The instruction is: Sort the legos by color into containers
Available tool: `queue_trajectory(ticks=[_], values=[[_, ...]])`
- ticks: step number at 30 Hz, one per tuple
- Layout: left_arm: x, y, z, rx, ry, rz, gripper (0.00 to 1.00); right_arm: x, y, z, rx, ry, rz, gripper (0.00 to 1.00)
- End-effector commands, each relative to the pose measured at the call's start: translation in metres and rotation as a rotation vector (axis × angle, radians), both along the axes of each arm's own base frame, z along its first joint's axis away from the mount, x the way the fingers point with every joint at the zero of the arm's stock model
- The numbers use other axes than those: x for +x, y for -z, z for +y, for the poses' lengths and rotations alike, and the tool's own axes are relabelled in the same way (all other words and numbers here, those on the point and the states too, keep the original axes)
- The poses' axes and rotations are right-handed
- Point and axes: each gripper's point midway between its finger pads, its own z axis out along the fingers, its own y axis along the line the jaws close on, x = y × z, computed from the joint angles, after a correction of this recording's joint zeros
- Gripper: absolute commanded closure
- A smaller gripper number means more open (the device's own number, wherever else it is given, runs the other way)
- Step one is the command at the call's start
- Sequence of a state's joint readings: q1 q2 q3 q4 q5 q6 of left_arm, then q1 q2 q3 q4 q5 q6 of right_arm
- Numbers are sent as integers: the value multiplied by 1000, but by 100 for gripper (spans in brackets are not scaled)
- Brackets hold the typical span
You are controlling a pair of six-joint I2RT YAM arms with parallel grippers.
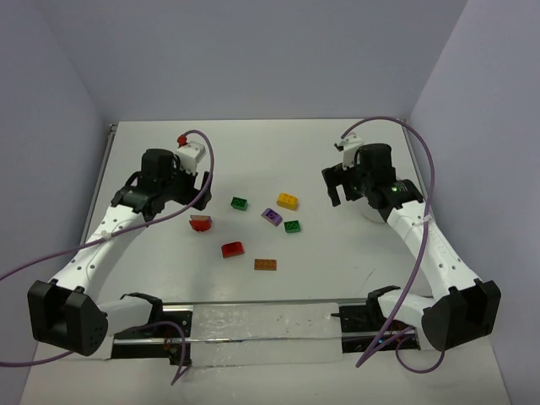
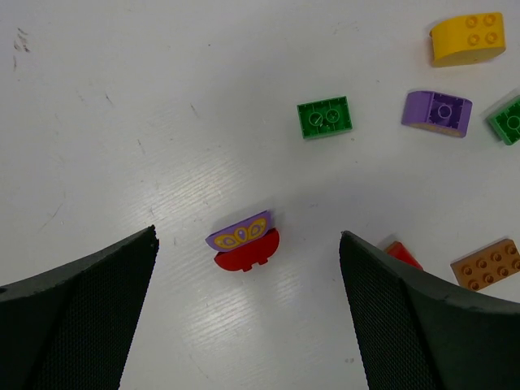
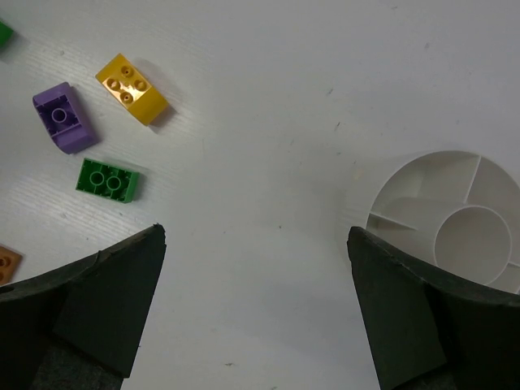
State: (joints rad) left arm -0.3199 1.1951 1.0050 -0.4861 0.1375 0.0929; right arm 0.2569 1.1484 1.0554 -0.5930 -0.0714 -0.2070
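The left gripper (image 2: 248, 237) hangs with its two dark fingers spread wide and holds nothing. Just below it, between the fingers but not touching them, lies a red brick (image 2: 246, 253) with a purple and yellow printed face. The right gripper (image 3: 257, 234) is spread in the same way and is also empty. The white cup (image 3: 398, 188) stands just beside it, partly hidden behind one finger, and the compartments that show have no brick inside. The other bricks lie loose on the table (image 2: 122, 122), apart from one another: a green brick (image 2: 325, 117), a purple brick (image 2: 437, 112), a yellow brick (image 2: 466, 36), a second green brick (image 2: 508, 120), an orange-brown brick (image 2: 486, 264), and a second red brick (image 2: 400, 253) mostly covered by one finger of the left gripper. So I judge that no brick is sorted yet. These bricks should be light, hard and smooth; they will not deform, but they can slide out of a bad grip. It seems better to close on two flat, parallel side walls, low on the body, not on the studs or on the rounded tops of the yellow and purple ones.
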Motion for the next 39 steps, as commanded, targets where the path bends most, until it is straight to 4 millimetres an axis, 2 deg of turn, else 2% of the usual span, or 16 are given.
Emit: queue_trajectory(ticks=[1,10,14,16,20,23,32,39], values=[[3,-17,-1,-12,15,-63,1,3,-12,2,20,1,-42,0],[-8,-16,-10,58,172,-36,1,4,-8,4,24,-7,-22,0],[-21,4,-28,169,287,70,1,4,-5,4,18,-6,-13,0],[-32,11,-43,226,364,107,1,3,-4,5,22,-12,-10,0],[-51,29,-61,301,466,214,1,3,0,6,20,-15,9,0],[-68,46,-73,357,537,307,6,3,1,6,18,-17,15,0],[-95,80,-90,442,611,426,14,3,6,6,14,-19,34,0],[-102,105,-92,514,620,493,21,2,11,5,21,-21,60,0]])
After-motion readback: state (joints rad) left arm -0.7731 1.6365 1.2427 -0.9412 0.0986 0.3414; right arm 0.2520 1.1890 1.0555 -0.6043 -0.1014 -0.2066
